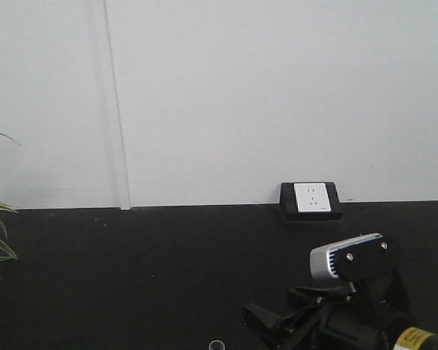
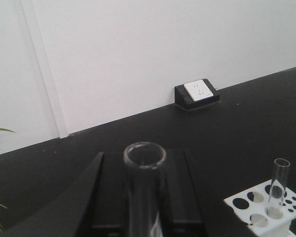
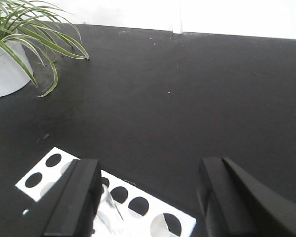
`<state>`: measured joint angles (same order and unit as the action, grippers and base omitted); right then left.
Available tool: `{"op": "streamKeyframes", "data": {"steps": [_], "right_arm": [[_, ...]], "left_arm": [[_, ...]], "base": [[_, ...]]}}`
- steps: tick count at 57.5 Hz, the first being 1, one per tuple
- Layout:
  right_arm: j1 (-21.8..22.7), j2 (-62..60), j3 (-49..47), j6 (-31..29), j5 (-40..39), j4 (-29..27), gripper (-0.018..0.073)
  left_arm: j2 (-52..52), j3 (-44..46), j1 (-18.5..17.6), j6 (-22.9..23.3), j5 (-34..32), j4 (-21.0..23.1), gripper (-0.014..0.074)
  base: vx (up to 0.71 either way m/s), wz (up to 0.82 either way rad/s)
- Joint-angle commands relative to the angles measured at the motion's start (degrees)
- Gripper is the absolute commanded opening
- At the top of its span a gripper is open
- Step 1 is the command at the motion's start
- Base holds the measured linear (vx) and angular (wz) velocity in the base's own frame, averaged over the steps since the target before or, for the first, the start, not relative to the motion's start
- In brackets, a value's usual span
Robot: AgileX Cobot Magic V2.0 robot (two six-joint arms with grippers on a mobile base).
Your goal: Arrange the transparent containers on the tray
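Note:
A clear glass tube (image 2: 144, 157) with a round rim stands upright between the black fingers of my left gripper (image 2: 144, 165), which is shut on it. Another clear tube (image 2: 277, 186) stands in a white holed rack (image 2: 246, 200) to its right. My right gripper (image 3: 149, 165) hangs open above that rack (image 3: 44, 170), its fingers (image 3: 76, 197) wide apart. A clear tube (image 3: 111, 210) leans in the rack beside the left finger, not held. In the front view a small tube rim (image 1: 217, 344) shows at the bottom edge. The tray is the white holed rack.
The black tabletop (image 3: 177, 94) runs back to a white wall. A black-and-white power socket block (image 2: 197, 92) sits at the wall. A striped-leaf plant in a white pot (image 3: 5, 69) stands at the left. The right arm's camera housing (image 1: 348, 257) shows low right.

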<state>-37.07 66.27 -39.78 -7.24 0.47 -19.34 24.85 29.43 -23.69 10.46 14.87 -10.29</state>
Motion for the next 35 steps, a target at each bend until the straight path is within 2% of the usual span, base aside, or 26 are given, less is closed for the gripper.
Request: {"op": "streamKeyframes", "data": {"steps": [1, 8, 11, 16, 21, 25, 35], "right_arm": [[-0.14, -1.14, 2.33, -0.01, -9.36, -1.45, 0.0474], [-0.92, -1.14, 12.17, 1.74, -23.97, -1.07, 0.0474], [-2.55, -1.14, 15.96, 2.79, -30.77, 1.28, 0.0474], [-5.66, -1.14, 19.84, 3.32, -36.95, 6.35, 0.0474], [-8.79, -1.14, 22.07, 4.45, -38.71, 9.98, 0.0474], [-10.41, -0.96, 22.72, 4.44, -38.64, 10.13, 0.0474], [-10.98, 2.63, 22.15, 4.39, -39.97, 12.08, 0.0474]], "left_arm": [[0.16, 1.56, -0.16, 0.33, -5.06, -0.19, 0.0167], [0.16, 1.56, -0.16, 0.33, -5.06, -0.19, 0.0167], [0.16, 1.56, -0.16, 0.33, -5.06, -0.19, 0.0167], [0.21, 1.56, -0.16, 0.33, -5.06, -0.19, 0.0167], [0.21, 1.56, -0.16, 0.33, -5.06, -0.19, 0.0167], [0.21, 1.56, -0.16, 0.33, -5.06, -0.19, 0.0167], [0.21, 1.56, -0.16, 0.33, -5.06, -0.19, 0.0167]], "base": [[0.00, 0.00], [0.00, 0.00], [0.00, 0.00], [0.00, 0.00], [0.00, 0.00], [0.00, 0.00], [0.00, 0.00]]}}
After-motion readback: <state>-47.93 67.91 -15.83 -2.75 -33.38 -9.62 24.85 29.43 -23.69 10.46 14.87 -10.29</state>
